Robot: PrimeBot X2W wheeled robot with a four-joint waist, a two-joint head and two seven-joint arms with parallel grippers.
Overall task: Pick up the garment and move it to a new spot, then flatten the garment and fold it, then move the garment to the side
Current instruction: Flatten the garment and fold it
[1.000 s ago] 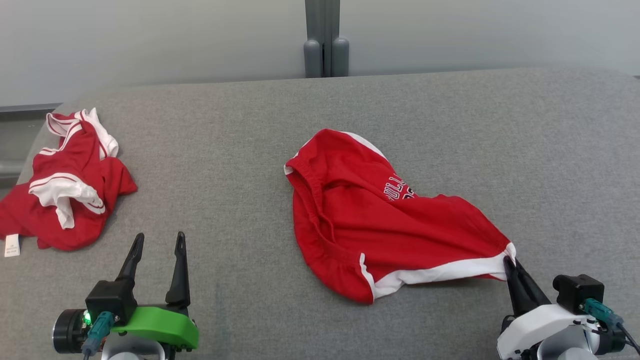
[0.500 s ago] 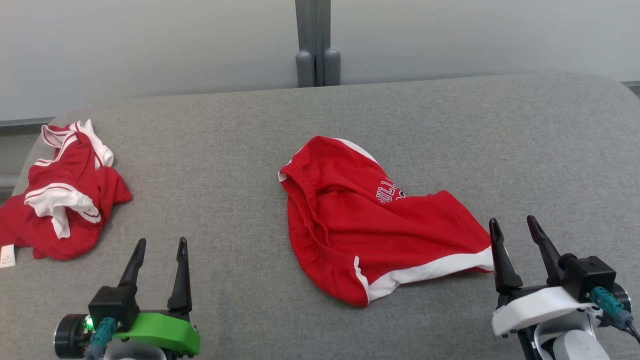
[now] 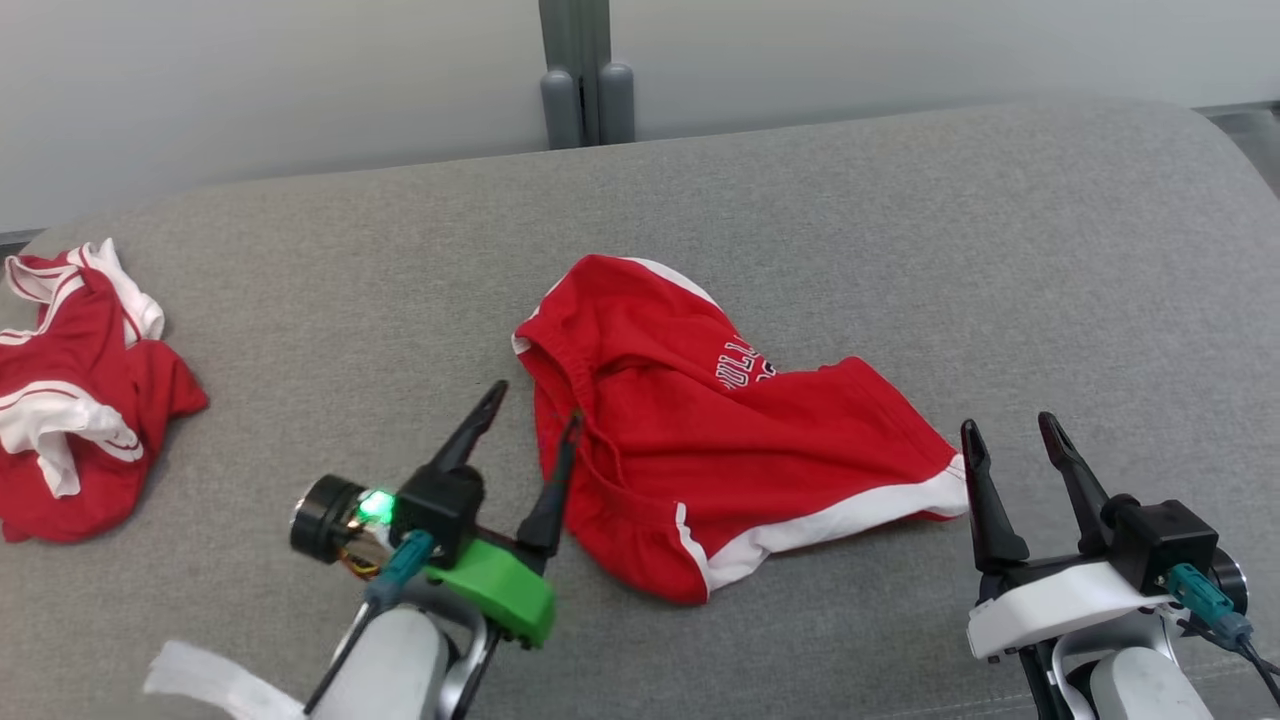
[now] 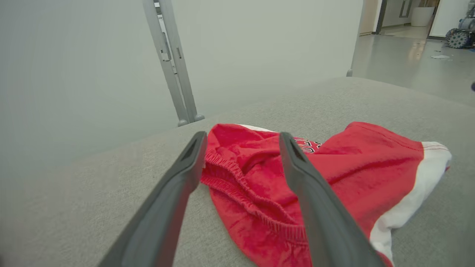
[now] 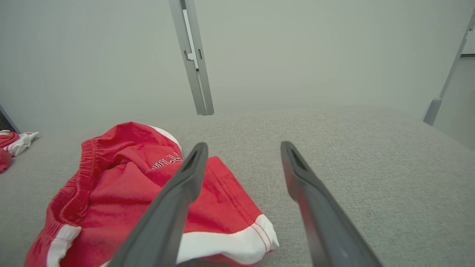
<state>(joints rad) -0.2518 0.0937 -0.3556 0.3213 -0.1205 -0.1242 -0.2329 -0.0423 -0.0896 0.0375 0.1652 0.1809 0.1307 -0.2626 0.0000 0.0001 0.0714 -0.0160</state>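
Now the red shorts (image 3: 720,430) lie crumpled near the middle of the gray desk (image 3: 900,220). Their waistband (image 3: 548,375) points toward the robot's left and the white-edged hem (image 3: 850,515) toward its right. Both tools hold nothing. The left tool (image 3: 536,400) has its fingers spread wide, straddling the waistband's edge; I cannot tell whether a tip touches the cloth. The right tool (image 3: 1007,423) is equally wide open, just beside the hem corner and apart from it.

The step looks to be flattening, with the left tool going for the waistband. To do it well, I would lower the fingers until the elastic rim sits between them and pinch close to the edge. The right tool should take the hem corner before any pull, so the cloth is stretched between two points rather than dragged. Pull low and outward; a one-sided tug would likely slide the whole bundle.

The left wrist view gives the waistband's gathers and the fold behind them close up, framed by the fingers, where the head view has just a thin ridge. The right wrist view makes plain the hem's stitching and that the corner lies on the desk. The head view sets both tools against the shorts at once, and shows a second red garment (image 3: 70,400) well apart at the desk's left end.
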